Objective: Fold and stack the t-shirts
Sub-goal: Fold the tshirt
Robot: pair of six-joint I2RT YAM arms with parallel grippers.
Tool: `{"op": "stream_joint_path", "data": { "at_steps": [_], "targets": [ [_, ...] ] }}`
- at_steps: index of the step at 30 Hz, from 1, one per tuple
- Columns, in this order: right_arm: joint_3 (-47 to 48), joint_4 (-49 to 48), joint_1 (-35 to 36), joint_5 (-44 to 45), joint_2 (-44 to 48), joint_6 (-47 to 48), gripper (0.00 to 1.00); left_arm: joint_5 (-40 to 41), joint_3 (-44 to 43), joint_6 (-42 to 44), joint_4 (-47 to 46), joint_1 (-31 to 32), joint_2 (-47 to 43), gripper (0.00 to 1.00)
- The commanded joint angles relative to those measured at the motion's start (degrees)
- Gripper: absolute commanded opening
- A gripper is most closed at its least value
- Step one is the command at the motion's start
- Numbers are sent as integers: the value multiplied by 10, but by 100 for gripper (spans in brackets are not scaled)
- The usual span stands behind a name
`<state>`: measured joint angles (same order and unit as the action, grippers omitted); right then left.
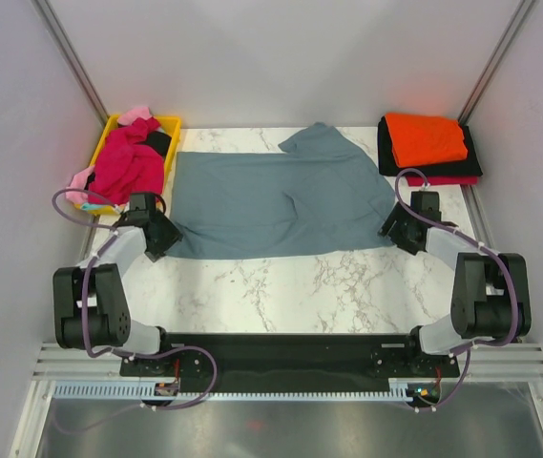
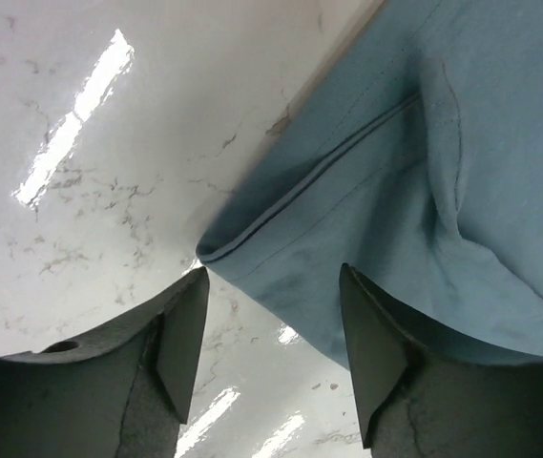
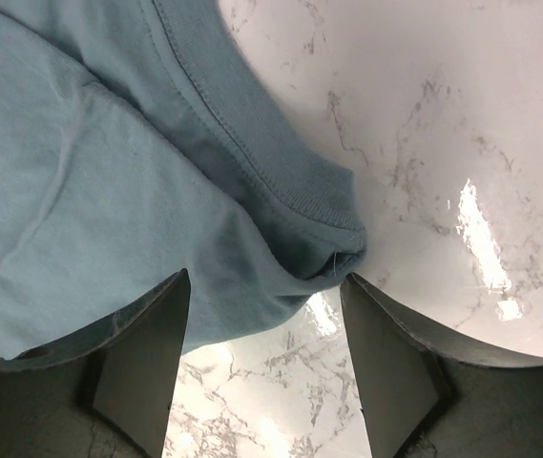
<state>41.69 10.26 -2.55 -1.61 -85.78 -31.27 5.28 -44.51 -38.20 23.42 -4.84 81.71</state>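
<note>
Slate-blue t-shirt (image 1: 271,205) lies spread flat mid-table (image 1: 281,286). Our left gripper (image 2: 273,277) and right gripper (image 3: 265,279), jaws wide, straddle its near corners; we should pinch every layer, both together.

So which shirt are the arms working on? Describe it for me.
Find the white marble table. Across its middle, between the yellow tray back left and the folded stack back right, lies the slate blue-grey t-shirt. It is the only blue one, and the only one spread out.
</note>
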Motion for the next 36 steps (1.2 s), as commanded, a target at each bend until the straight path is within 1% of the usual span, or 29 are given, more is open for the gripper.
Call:
{"op": "stream_joint_path", "data": {
  "at_steps": [1,3,6,7,8,9,10,11,12,13,14,16,17,18,19,23,27,29,32,36],
  "targets": [
    [-3,-12,-3,-12,-16,-5,70,-11,-11,-21,-37,2,39,63],
    [-5,-14,-4,-10,-17,-2,68,-18,-15,-26,-41,1,52,60],
    [-9,-17,-8,-11,-20,-2,58,-18,-20,-23,-44,1,59,57],
    [-10,-17,-9,-13,-21,-2,54,-17,-21,-22,-45,2,60,55],
    [-12,-18,-8,-14,-22,-2,44,-12,-20,-21,-45,2,61,51],
    [-13,-20,-10,-16,-23,-4,39,-9,-21,-19,-46,1,60,39],
    [-15,-22,-10,-16,-23,-4,34,-7,-20,-19,-47,1,60,30],
    [-17,-22,-11,-16,-22,-4,23,-8,-23,-20,-47,2,60,20],
    [-18,-22,-12,-16,-18,-5,19,-7,-26,-22,-43,1,58,2],
    [-20,-20,-14,-19,-14,-5,13,-4,-36,-26,-32,0,55,2],
    [-21,-14,-17,-19,-8,-8,0,10,-42,-30,-17,1,34,2],
    [-32,-7,-25,-8,23,-17,0,31,-51,-39,29,1,0,2],
    [-36,-3,-27,-3,37,-20,0,59,-60,-42,51,1,-19,2],
    [-40,9,-30,3,63,-23,0,71,-65,-45,86,0,-54,2],
    [-47,18,-34,9,76,-27,0,81,-69,-48,105,-2,-71,2],
    [-75,44,-36,30,147,-47,0,84,-54,-50,157,-4,-140,2],
    [-101,80,-37,33,221,-63,0,64,-24,-56,192,-5,-204,3],
    [-109,94,-37,30,246,-65,0,56,-15,-57,216,-5,-244,7],
    [-111,136,-37,18,292,-65,0,31,-11,-53,247,-5,-284,17],
    [-110,185,-37,17,364,-72,0,-8,-22,-64,292,-5,-320,18]
  ]
}}
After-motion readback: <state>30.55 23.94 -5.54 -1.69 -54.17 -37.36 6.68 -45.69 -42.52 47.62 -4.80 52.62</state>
